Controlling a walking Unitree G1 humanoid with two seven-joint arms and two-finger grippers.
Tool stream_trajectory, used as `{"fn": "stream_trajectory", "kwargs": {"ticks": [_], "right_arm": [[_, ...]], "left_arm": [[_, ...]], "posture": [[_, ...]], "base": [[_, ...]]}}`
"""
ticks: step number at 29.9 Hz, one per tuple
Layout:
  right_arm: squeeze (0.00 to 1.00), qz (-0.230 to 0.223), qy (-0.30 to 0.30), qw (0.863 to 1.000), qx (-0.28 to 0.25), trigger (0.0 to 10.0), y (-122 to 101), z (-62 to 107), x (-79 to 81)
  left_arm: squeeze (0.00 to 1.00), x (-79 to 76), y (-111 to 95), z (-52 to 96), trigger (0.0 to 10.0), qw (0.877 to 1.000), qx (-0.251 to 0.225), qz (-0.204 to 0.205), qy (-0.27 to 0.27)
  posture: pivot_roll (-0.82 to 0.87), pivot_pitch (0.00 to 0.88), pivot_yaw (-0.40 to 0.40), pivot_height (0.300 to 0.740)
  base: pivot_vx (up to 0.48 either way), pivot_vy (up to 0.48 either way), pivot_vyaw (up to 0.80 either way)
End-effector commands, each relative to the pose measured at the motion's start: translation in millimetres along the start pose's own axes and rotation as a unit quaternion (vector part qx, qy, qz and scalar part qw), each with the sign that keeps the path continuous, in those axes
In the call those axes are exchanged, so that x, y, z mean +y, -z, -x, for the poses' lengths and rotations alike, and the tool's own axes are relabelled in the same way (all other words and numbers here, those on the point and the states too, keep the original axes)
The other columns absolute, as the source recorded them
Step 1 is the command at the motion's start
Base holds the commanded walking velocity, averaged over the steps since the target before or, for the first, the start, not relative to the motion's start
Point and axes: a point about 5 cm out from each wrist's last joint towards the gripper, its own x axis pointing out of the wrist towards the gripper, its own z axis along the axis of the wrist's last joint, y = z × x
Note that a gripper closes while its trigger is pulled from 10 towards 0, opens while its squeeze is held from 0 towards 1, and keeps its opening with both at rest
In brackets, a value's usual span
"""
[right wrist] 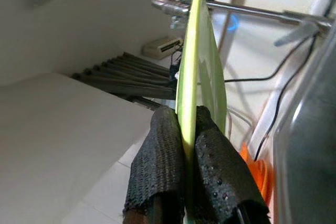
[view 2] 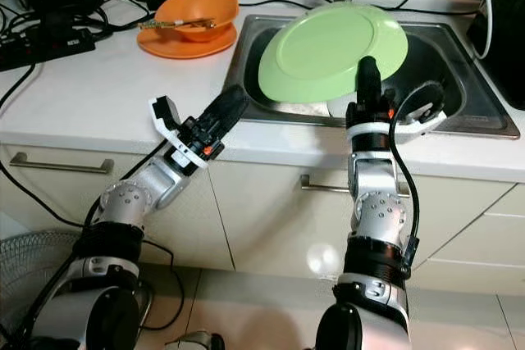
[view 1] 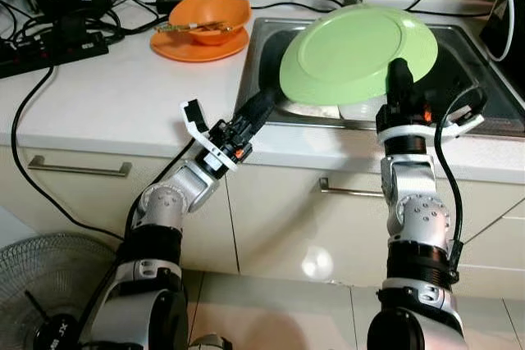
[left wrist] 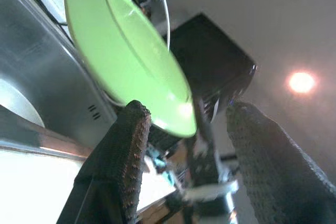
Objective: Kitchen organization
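Plate: round light-green plastic plate is held up over the stainless steel sink, tilted, face toward the robot. Edge-on in the right wrist view, so only the rim is pinched.
Why held so: prob. lifted out of the basin to clear its wall; a rim grip leaves the face free for a 2nd claw or for setting it flat on the counter. That's a judgement.
Right claw: right claw is closed tight on the plate's lower rim, 1 finger each side, no gap showing.
Right arm pose: forearm nearly vertical in front of the cabinet, wrist at counter-edge height, fingers pointing up.
Left claw: left claw is spread wide and empty, fingers well parted, aimed at the plate's near edge, not touching it.
Left arm pose: elbow low, forearm slanting up and to the right, tips at the sink's front-left rim.
In basin: pale round dish under the plate; can't tell what kind.
Counter: white counter carries an orange bowl on an orange plate near the back, w/ black cables and power strips at the left.
Risk: thin rim hold, plate could pivot or slip.
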Motion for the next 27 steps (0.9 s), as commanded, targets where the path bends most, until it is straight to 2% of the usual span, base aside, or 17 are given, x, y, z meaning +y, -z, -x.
{"fn": "stream_trajectory", "kwargs": {"ticks": [1, 2, 3, 4, 5, 8, 10, 12, 13, 14, 15, 20, 23, 25, 27], "right_arm": [[0.00, 0.030, -0.020, 0.999, 0.002, 4.6, 0.7, -9.2, 10.8], [0.00, 0.056, -0.024, 0.998, 0.010, 10.0, 2.3, -11.6, 12.0], [0.00, 0.066, -0.029, 0.997, 0.016, 10.0, 3.8, -12.7, 13.0], [0.00, 0.066, -0.029, 0.997, 0.016, 10.0, 3.8, -12.7, 13.0], [0.00, 0.085, -0.034, 0.996, 0.022, 10.0, 6.0, -14.9, 14.2], [0.00, 0.123, -0.020, 0.992, 0.027, 10.0, 7.2, -18.9, 10.9], [0.00, 0.156, -0.009, 0.987, 0.033, 10.0, 9.4, -21.6, 6.8], [0.00, 0.194, -0.001, 0.980, 0.045, 10.0, 13.6, -24.1, 4.1], [0.00, 0.194, -0.001, 0.980, 0.045, 10.0, 13.6, -24.1, 4.1], [0.00, 0.220, 0.004, 0.974, 0.052, 10.0, 16.6, -26.2, 2.1], [0.00, 0.233, 0.009, 0.971, 0.054, 10.0, 17.6, -27.6, 0.7], [0.00, 0.276, 0.013, 0.959, 0.061, 10.0, 20.7, -34.2, -1.2], [0.00, 0.289, 0.012, 0.955, 0.065, 10.0, 22.1, -37.2, -1.5], [0.00, 0.304, 0.010, 0.950, 0.072, 10.0, 26.1, -40.7, -2.2], [0.00, 0.307, 0.011, 0.949, 0.073, 10.0, 26.5, -41.2, -2.6]], "left_arm": [[0.00, -0.9, -2.6, -3.6, 10.0, 0.999, 0.015, -0.030, -0.004], [0.00, 0.3, -0.9, -4.4, 10.0, 0.997, 0.031, -0.064, -0.016], [0.00, -0.6, 2.9, -5.1, 10.0, 0.995, 0.044, -0.086, -0.017], [0.00, -0.6, 2.9, -5.1, 10.0, 0.995, 0.044, -0.086, -0.017], [0.00, -2.8, 8.9, -6.1, 10.0, 0.991, 0.066, -0.117, -0.017], [0.00, -8.9, 13.1, -6.8, 10.0, 0.984, 0.087, -0.156, -0.009], [0.00, -15.7, 18.5, -11.0, 10.0, 0.974, 0.106, -0.200, -0.003], [0.00, -23.6, 23.6, -15.1, 10.0, 0.959, 0.130, -0.252, 0.003], [0.00, -23.6, 23.6, -15.1, 10.0, 0.959, 0.130, -0.252, 0.003], [0.00, -30.4, 26.0, -17.5, 10.0, 0.949, 0.143, -0.279, 0.009], [0.00, -36.1, 26.8, -19.1, 10.0, 0.945, 0.146, -0.291, 0.017], [0.00, -51.2, 28.3, -27.8, 10.0, 0.934, 0.155, -0.319, 0.036], [0.00, -51.1, 31.0, -33.8, 10.0, 0.930, 0.159, -0.330, 0.035], [0.00, -45.6, 26.5, -44.2, 10.0, 0.928, 0.159, -0.336, 0.020], [0.00, -43.7, 24.7, -45.6, 10.0, 0.928, 0.159, -0.337, 0.015]], "posture": [[0.04, 0.019, 0.035, 0.740], [0.04, 0.020, 0.034, 0.740], [0.05, 0.020, 0.033, 0.740], [0.05, 0.020, 0.033, 0.740], [0.05, 0.020, 0.032, 0.740], [0.05, 0.019, 0.031, 0.740], [0.05, 0.017, 0.031, 0.740], [0.06, 0.013, 0.028, 0.740], [0.06, 0.013, 0.028, 0.740], [0.06, 0.013, 0.026, 0.740], [0.06, 0.012, 0.025, 0.740], [0.07, 0.012, 0.019, 0.740], [0.07, 0.012, 0.017, 0.740], [0.08, 0.013, 0.012, 0.740], [0.09, 0.013, 0.011, 0.740]], "base": [[0.000, 0.000, 0.00], [0.000, 0.000, 0.00], [0.000, 0.000, 0.00], [0.000, 0.000, 0.00], [0.000, 0.000, 0.00], [0.000, 0.000, 0.00], [0.000, 0.000, 0.00], [0.000, 0.000, 0.00], [0.000, 0.000, 0.00], [0.000, 0.000, 0.00], [0.000, 0.000, 0.00], [0.000, 0.000, 0.00], [0.000, 0.000, 0.00], [0.000, 0.000, 0.00], [0.000, 0.000, 0.00]]}}
